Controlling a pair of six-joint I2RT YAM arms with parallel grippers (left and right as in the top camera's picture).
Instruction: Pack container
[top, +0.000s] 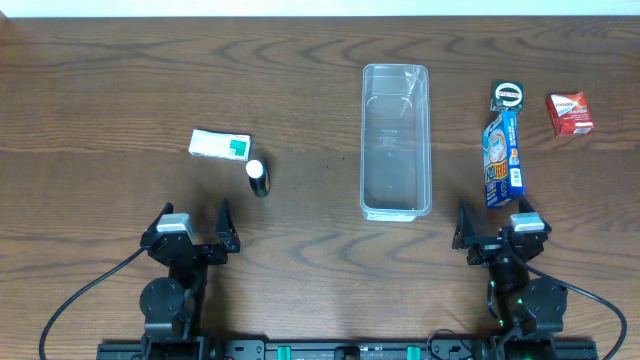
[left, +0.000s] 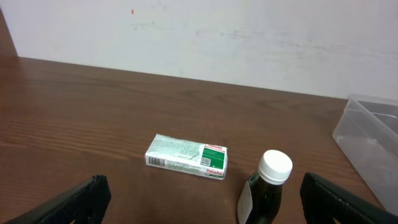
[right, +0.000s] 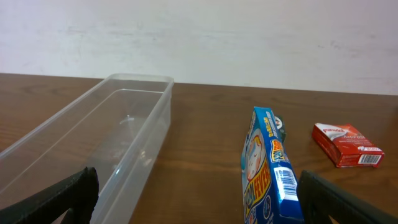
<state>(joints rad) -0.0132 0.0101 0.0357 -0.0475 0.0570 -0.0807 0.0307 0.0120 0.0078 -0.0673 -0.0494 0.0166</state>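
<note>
**Left to right, overhead view.** The left tool (top: 193, 218) is idling at the near edge of the wood-grain table (top: 100, 100), jaws spread wide and empty. At its 1 o'clock, a flat white-and-green carton (top: 220, 145) is lying label-up. At the carton's 5 o'clock, close by but apart from it, a small dark bottle (top: 259, 180) with a ribbed white cap is standing upright. The container (top: 364, 140), a long clear plastic bin with rounded corners, is sitting empty at mid-table, its length running from 12 to 6 o'clock. The right tool (top: 492, 225) is likewise gaping wide and carrying nothing. At its 12 o'clock a glossy blue packet (top: 503, 160) is lying, with a square dark packet (top: 508, 95) at its far end; whether they touch is unclear. A red carton (top: 569, 113) is resting apart, at the blue packet's 2 o'clock.

**Hazards, as judged.** Nothing is packed yet.
- The tall, narrow bottle is likely to topple and roll if one finger strikes it first.
- The slick, thin packet may be slipping or buckling under a pinch.
- The light, thin-walled container may be sliding if an item catches its rim.
</note>
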